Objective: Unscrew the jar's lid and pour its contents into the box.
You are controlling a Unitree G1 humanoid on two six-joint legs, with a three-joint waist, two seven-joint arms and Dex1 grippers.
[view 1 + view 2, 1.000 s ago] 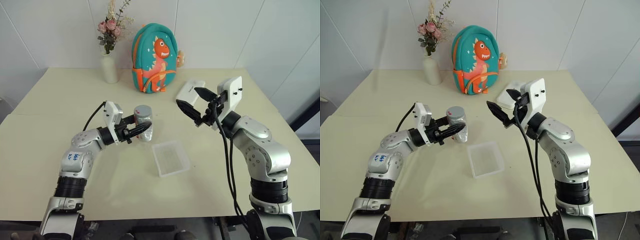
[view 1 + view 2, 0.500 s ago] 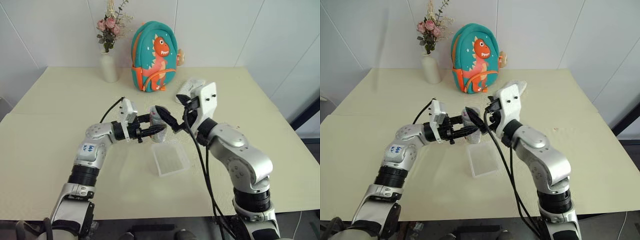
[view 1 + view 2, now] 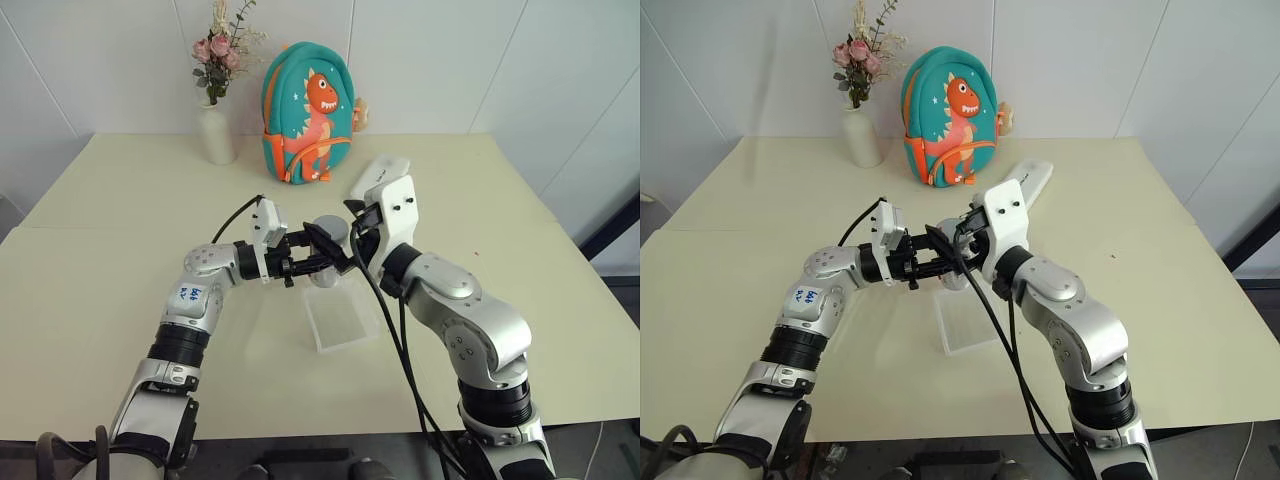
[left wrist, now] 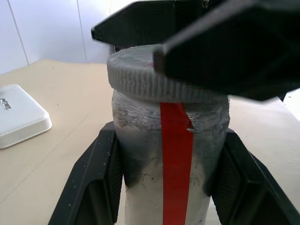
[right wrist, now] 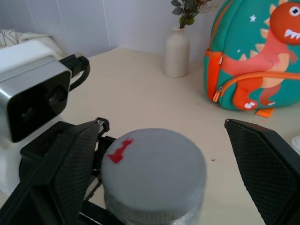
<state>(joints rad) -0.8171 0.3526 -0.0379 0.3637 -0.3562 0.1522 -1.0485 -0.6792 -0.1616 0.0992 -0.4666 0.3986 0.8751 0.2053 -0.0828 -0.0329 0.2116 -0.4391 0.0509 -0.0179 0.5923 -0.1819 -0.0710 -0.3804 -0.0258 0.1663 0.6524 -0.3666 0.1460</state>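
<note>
Starting big: table (image 3: 520, 330) carries a dinosaur backpack (image 3: 308, 112), a flower vase (image 3: 217, 133) and a white case (image 3: 378, 176), all beyond both claws. Box (image 3: 341, 318) lies on the table just below the claws. Left claw (image 4: 164, 187) is pinching the jar (image 4: 173, 173) by its body, holding it upright in the air. Right claw (image 5: 164, 136) is spread wide, its fingers either side of the lid (image 5: 154, 168), not yet touching. Contents can't be made out through the label.

Risks, as I read it: right claw closing off-centre would catch the lid rim and skid. Weak left pinch lets the jar spin with the lid. Tilting after opening spills outside the box.
</note>
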